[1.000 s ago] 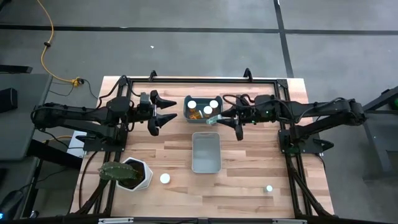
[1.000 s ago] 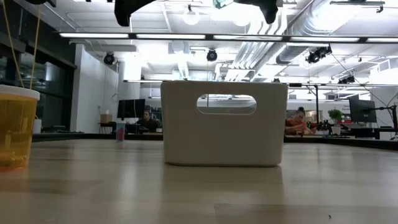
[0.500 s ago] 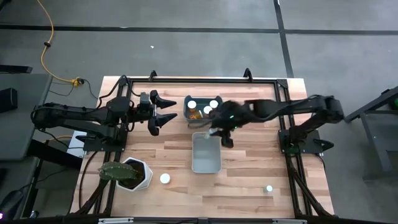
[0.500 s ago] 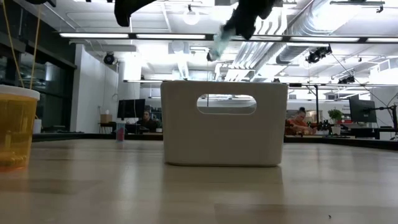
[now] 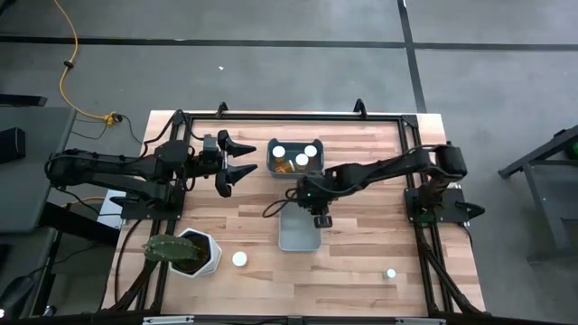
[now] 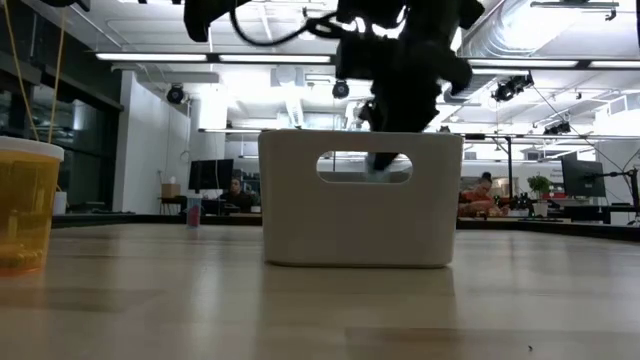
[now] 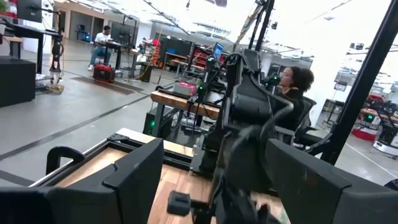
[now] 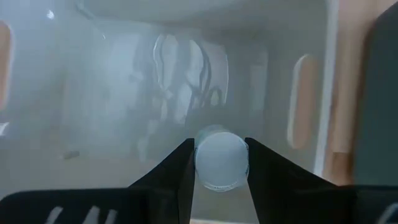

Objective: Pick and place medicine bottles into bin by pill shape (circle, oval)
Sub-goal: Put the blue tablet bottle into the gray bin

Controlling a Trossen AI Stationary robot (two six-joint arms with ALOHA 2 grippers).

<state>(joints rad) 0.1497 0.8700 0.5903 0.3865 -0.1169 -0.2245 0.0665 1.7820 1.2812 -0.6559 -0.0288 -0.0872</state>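
Note:
My right gripper [image 5: 318,215] is lowered into the grey near bin [image 5: 283,236] and is shut on a small medicine bottle with a pale greenish end [image 8: 221,160]. In the low view the gripper [image 6: 400,110] dips behind the bin's wall [image 6: 300,220], and the bottle [image 6: 380,166] shows through the handle slot. My left gripper [image 5: 242,161] hovers open and empty, left of the far bin [image 5: 272,168]. That bin holds white-capped amber bottles [image 5: 302,160]. Two loose bottles [image 5: 239,259] [image 5: 390,273] stand on the table near its front edge. My right gripper pinches the small bottle's round sides [image 8: 198,163] between its two fingers [image 8: 177,174]. The bottle's pale round end faces the wrist camera. The fingers come from above, slanting down into the near bin. Whether the bottle touches the bin's floor, I cannot tell.
A white hexagonal plant pot [image 5: 200,255] with a green plant stands at the front left. A black frame [image 5: 411,144] runs along the table's far and side edges. An amber bottle [image 6: 25,205] shows at the left of the low view.
My right gripper has carried the small bottle from beside the far bin toward the table's near edge. It has then gone down into the near bin, tipping its fingers downward. It has stayed shut on the bottle.

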